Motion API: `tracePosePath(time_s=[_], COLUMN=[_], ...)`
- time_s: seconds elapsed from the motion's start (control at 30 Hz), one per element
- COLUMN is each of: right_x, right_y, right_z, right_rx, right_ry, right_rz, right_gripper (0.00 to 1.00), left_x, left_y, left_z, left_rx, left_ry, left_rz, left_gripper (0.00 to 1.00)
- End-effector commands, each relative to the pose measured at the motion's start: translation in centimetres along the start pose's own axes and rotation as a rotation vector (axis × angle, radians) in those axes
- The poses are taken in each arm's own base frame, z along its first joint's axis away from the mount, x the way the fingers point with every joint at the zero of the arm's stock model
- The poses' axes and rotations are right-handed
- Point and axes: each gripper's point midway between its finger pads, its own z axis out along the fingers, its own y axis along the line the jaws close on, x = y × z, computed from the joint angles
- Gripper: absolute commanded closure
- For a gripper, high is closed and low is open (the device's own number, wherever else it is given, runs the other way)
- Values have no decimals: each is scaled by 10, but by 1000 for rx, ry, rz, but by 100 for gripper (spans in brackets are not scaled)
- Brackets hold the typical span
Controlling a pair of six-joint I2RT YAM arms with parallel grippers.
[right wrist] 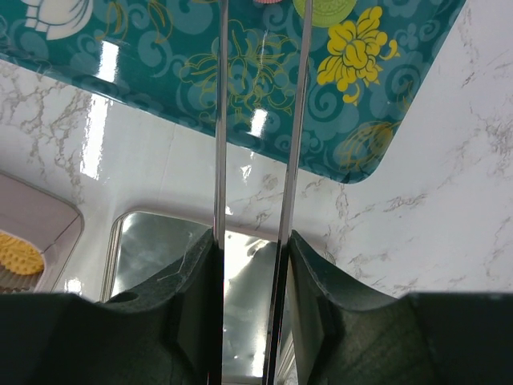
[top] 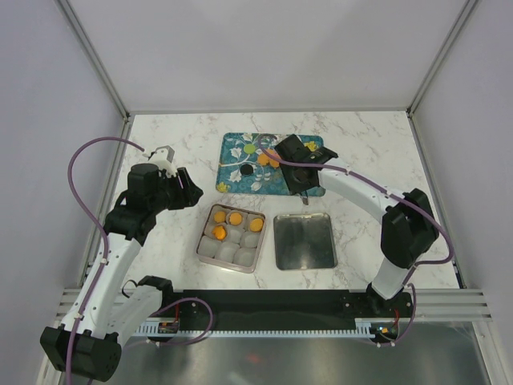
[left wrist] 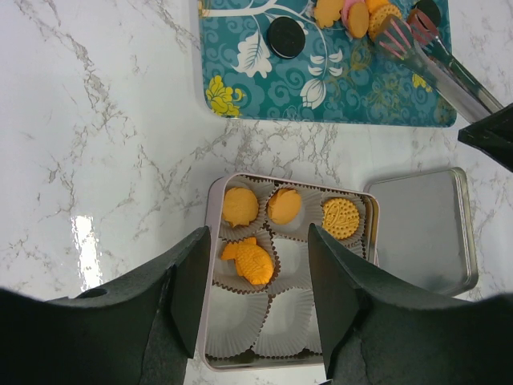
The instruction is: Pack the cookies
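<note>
White marble surface (top: pixel 176 144) with grey veins, closed in by plain pale walls on three sides; at the far middle of it, a teal tray (top: pixel 231 183) with printed flowers, lying flat. On the tray, the cookies (top: pixel 264 158) not yet packed: a black cookie (left wrist: pixel 284 36) alone toward the left part; near the far edge a small group of orange ones with a pink one and a light green one, close together.

Nearer to the arms, a square tin box (left wrist: pixel 210 241) with white paper cups in three rows; in the far row three orange cookies, one in each cup; in the left cup of the middle row a fish-shaped orange cookie (left wrist: pixel 250 263); the other visible cups empty. Just beside the box on the right, apart from the tray, the metal lid (top: pixel 304 241), shiny inner side up.

Left tool (left wrist: pixel 260 233) hanging above the box, released; fingers apart with nothing between them, only the box and its cups seen through the gap.

Right tool (right wrist: pixel 252 249) above the near right edge of the tray, clenched on metal tongs (right wrist: pixel 220 120); both thin blades pressed between the fingers and reaching forward over the tray; pink tips of the tongs at the group of cookies near the far edge; grip of the tips on any cookie: cannot tell from these views.
</note>
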Motion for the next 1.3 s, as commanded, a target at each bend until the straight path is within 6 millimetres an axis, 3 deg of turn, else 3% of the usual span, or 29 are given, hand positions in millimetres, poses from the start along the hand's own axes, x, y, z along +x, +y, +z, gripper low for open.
tracePosePath(time_s=[0.0, 0.17, 0.4, 0.63, 0.73, 1.0, 1.27], right_x=[-16, -10, -7, 13, 32, 80, 107], right_y=[-2, -2, 11, 68, 102, 148, 166], right_z=[-34, -48, -83, -123, -137, -143, -136], right_rx=[-46, -75, -197, -347, -415, -468, -460], right_ry=[-88, -98, -134, -155, -144, -76, -30], right_rz=[20, 24, 15, -93, -168, -293, -360], right_gripper=[61, 60, 61, 61, 61, 62, 61], left_x=[-7, -6, -6, -7, -7, -5, -6], left_y=[-4, -4, -3, -3, -3, -2, -2], left_z=[-1, -1, -1, -1, 0, 0, 0], left_rx=[15, 17, 14, 13, 10, 8, 7], left_ry=[-31, -27, -28, -30, -33, -25, -27], left_rz=[8, 9, 8, 10, 10, 9, 8], left_gripper=[40, 40, 40, 40, 40, 40, 40])
